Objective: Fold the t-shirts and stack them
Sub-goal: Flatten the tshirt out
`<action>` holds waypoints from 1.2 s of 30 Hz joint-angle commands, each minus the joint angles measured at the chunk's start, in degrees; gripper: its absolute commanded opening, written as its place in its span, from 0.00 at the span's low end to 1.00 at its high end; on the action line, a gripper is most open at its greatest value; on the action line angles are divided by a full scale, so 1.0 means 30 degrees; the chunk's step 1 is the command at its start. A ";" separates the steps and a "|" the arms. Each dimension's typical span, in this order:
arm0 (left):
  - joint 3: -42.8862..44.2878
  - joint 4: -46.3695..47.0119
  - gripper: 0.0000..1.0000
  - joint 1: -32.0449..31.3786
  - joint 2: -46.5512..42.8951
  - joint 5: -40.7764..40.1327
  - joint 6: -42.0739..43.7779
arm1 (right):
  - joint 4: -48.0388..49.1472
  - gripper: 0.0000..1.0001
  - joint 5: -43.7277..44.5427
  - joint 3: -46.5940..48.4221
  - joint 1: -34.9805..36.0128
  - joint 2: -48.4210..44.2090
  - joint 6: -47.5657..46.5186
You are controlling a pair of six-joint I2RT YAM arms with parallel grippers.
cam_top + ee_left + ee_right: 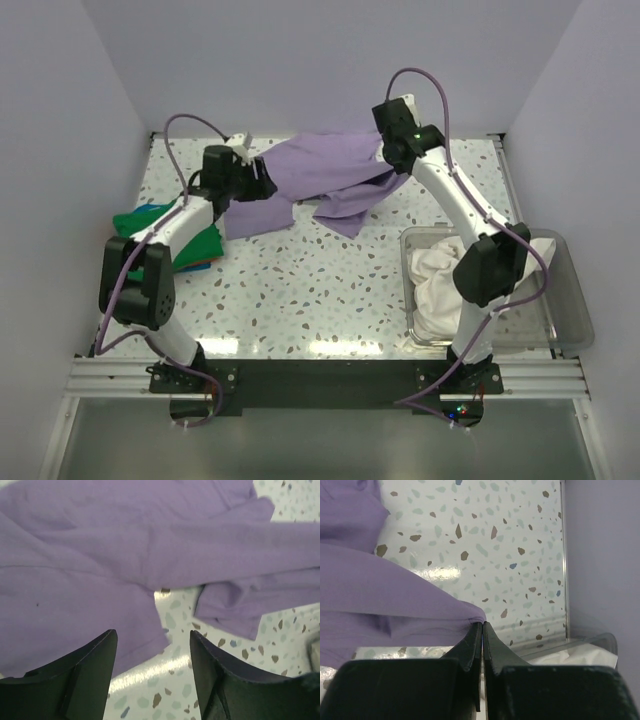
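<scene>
Three t-shirts lie on the speckled counter (320,290), listed here from your left to your right as the overhead view shows them. At 9 o'clock on the counter you find the green t-shirt (150,222), lying flat and partly covered by the left arm. Blue and orange edges (203,262) show under it at its 5 o'clock corner.

Your left gripper (152,635) hovers at 11 o'clock on the counter, its jaws spread apart with nothing between them. Its wrist view shows bare counter in the gap and the lavender t-shirt (320,175) just beyond the fingertips.

The lavender t-shirt spreads, rumpled, over the 12 o'clock part of the counter, with one flap trailing toward 5 o'clock. Its 2 o'clock corner rises off the counter to your right gripper (482,625). That gripper's fingers are pressed together and pinch an edge of the cloth at their very tips.

At 4 o'clock you see the clear bin (565,310), standing on the counter beside the right arm. The cream t-shirt (435,280) sits bunched inside it, toward the wall nearest the counter's centre and partly hidden by the arm's elbow.
</scene>
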 commanded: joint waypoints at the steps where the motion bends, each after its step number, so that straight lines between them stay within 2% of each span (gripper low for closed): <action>1: -0.1258 0.0550 0.65 0.0250 -0.1423 -0.0085 -0.0296 | -0.0505 0.00 0.1173 -0.0252 -0.0370 0.0019 0.1322; 8: -0.1816 -0.2614 0.58 0.0250 -0.1306 -0.4129 0.0317 | -0.0916 0.00 0.0792 -0.0663 -0.0664 0.0693 0.1939; 12: -0.2081 -0.2792 0.57 0.0250 -0.1132 -0.5625 0.1050 | -0.0945 0.00 0.0587 -0.1073 -0.1131 0.0811 0.2115; 19: -0.1407 -0.4023 0.55 0.0279 0.0771 -0.6037 0.1754 | -0.0828 0.00 0.0558 -0.1073 -0.2302 0.0811 0.2027; 27: -0.0587 -0.4990 0.49 0.0279 0.2325 -0.5015 0.1960 | -0.0652 0.00 0.0089 -0.1103 -0.3271 0.0694 0.1968; 36: -0.2049 -0.5460 0.46 0.0250 0.1275 -0.3548 0.0760 | -0.0651 0.00 -0.0350 -0.0782 -0.3359 0.1103 0.2085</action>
